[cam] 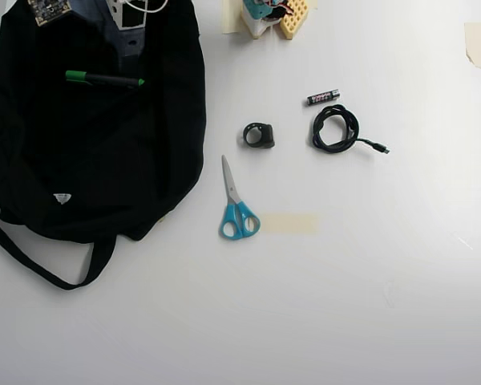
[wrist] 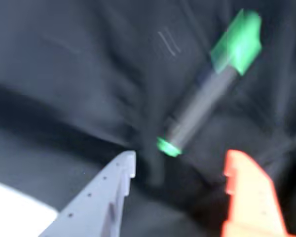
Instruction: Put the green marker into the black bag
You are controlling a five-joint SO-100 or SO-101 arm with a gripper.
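Lying on black bag (cam: 96,160): green marker (cam: 104,79), scissors (cam: 236,205) close beside bag

Seen from overhead, a large soft black fabric bag (cam: 96,160) fills the upper left of the white table (cam: 369,305), its strap looping toward the lower left. Clustered mid-table, beside the bag, are blue-handled scissors (cam: 236,204), a small black ring-shaped part (cam: 259,135), a coiled black cable (cam: 337,130) and a small black battery (cam: 323,97). The lower half and right side lie open.
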